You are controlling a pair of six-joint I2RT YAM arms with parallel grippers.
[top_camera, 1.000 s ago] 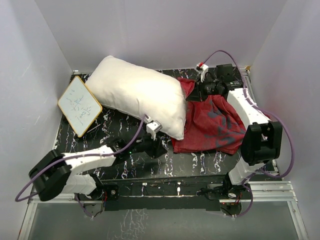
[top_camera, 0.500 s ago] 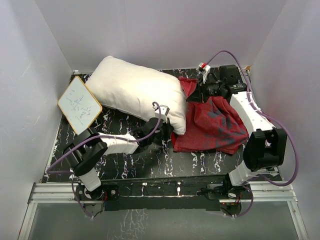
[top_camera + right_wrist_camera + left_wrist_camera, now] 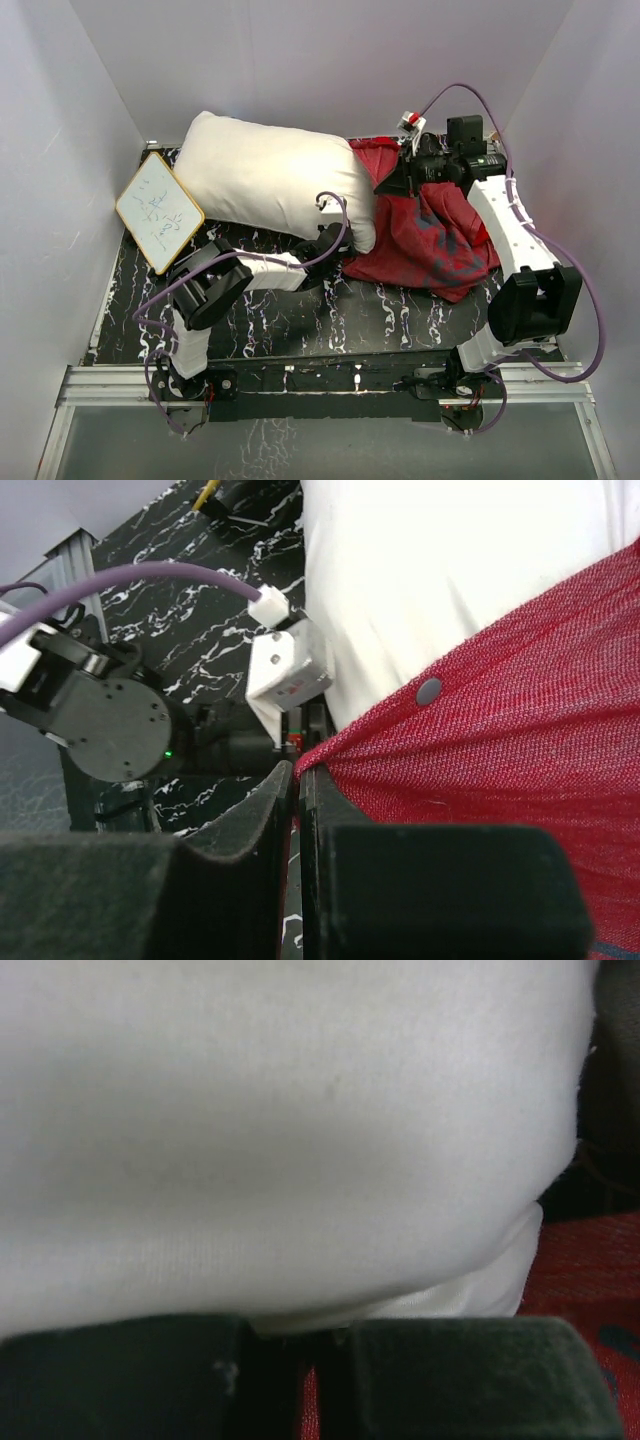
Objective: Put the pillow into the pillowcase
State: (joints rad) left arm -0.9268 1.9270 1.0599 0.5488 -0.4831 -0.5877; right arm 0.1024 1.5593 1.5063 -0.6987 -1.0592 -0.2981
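Observation:
The white pillow (image 3: pixel 270 185) lies across the back left of the table, its right end over the mouth of the red pillowcase (image 3: pixel 435 240). My left gripper (image 3: pixel 338 243) is at the pillow's near right corner. In the left wrist view the pillow (image 3: pixel 300 1130) fills the frame and its lower edge dips between the nearly closed jaws (image 3: pixel 295 1345), with red cloth showing below. My right gripper (image 3: pixel 397 180) is shut on the pillowcase's open edge (image 3: pixel 500 780), held up against the pillow (image 3: pixel 440 570); the pinch shows in the right wrist view (image 3: pixel 298 770).
A small wood-framed white board (image 3: pixel 160 210) leans at the left wall. The black marbled table (image 3: pixel 300 320) is boxed in by white walls. Purple cables loop off both arms. The left wrist's white camera block (image 3: pixel 290 665) sits close under my right gripper.
My left arm swung in from the near left to the pillow's near right corner. My right gripper lifted the pillowcase edge toward the back. The pillow shifted slightly back and left.

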